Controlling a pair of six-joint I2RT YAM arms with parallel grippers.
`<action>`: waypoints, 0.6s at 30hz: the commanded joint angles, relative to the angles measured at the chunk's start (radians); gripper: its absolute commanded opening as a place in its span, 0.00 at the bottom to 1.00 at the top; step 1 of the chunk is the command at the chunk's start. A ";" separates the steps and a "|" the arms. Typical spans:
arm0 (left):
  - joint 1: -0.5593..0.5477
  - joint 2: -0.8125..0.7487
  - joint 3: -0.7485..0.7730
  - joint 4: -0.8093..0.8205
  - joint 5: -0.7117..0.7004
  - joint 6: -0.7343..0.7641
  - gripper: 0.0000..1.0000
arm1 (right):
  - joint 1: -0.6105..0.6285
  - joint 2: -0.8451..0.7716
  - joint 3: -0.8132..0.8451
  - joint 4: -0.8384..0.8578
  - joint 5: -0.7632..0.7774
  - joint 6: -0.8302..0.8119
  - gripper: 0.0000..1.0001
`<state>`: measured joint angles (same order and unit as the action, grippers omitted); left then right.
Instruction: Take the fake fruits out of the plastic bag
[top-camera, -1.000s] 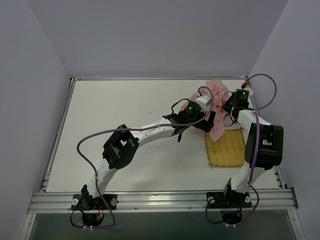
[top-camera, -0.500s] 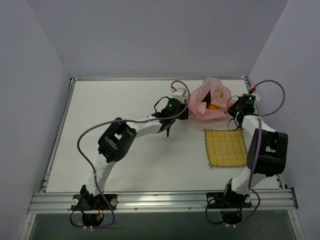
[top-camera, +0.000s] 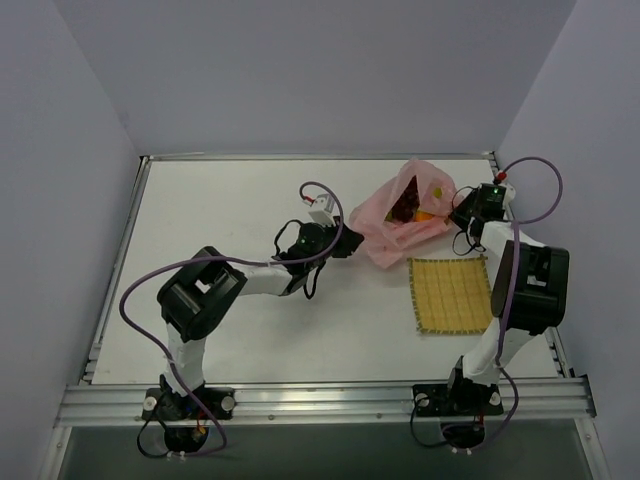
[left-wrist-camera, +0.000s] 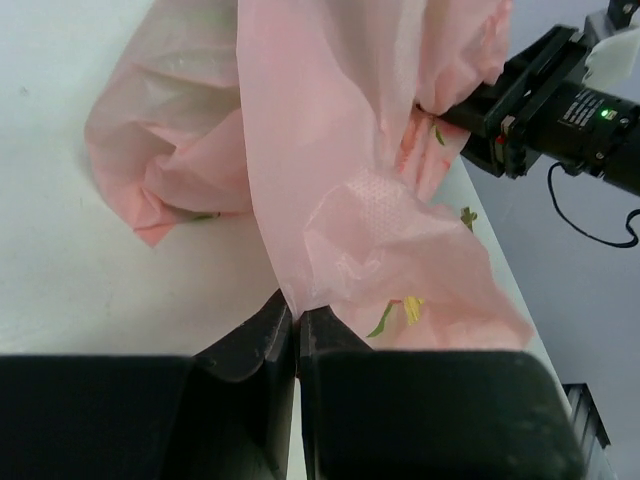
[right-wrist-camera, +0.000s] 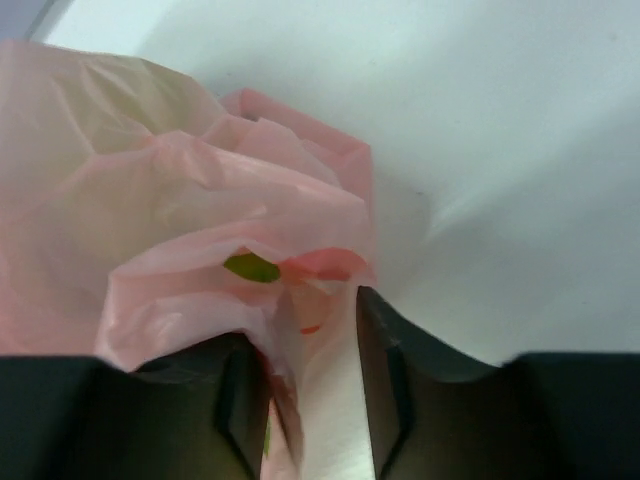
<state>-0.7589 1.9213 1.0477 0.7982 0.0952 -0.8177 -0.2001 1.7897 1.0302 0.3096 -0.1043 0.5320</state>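
Note:
The pink plastic bag (top-camera: 392, 222) lies at the back right of the table, its mouth gaping upward. Inside show fake fruits: a dark red grape bunch (top-camera: 403, 208), an orange mango (top-camera: 425, 214) and a yellow-green piece (top-camera: 437, 190). My left gripper (top-camera: 350, 241) is shut on the bag's left edge (left-wrist-camera: 300, 280), the film stretched taut from its fingertips (left-wrist-camera: 270, 320). At the bag's right side my right gripper (top-camera: 461, 214) is open, and a loose fold of the bag (right-wrist-camera: 200, 230) hangs between its fingers (right-wrist-camera: 380, 330). A green print shows on that fold.
A yellow woven mat (top-camera: 452, 292) lies flat just in front of the bag, under the right arm. The table's right rim (top-camera: 497, 170) runs close behind the right gripper. The purple walls stand around the table.
My left gripper shut on the bag and drew its edge leftward, spreading the mouth. The right gripper's jaws have come apart from shut.

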 joint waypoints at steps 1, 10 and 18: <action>-0.013 -0.011 0.017 0.099 0.026 -0.051 0.02 | 0.005 -0.109 -0.033 0.006 0.066 0.005 0.37; -0.019 -0.022 0.023 0.111 0.035 -0.044 0.02 | 0.114 -0.538 -0.096 -0.079 0.152 -0.084 0.84; -0.013 -0.039 0.005 0.148 0.047 -0.047 0.02 | 0.358 -0.489 -0.016 -0.150 0.044 -0.221 0.08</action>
<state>-0.7723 1.9335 1.0355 0.8761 0.1322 -0.8639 0.1349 1.2247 0.9943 0.2214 -0.0330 0.3756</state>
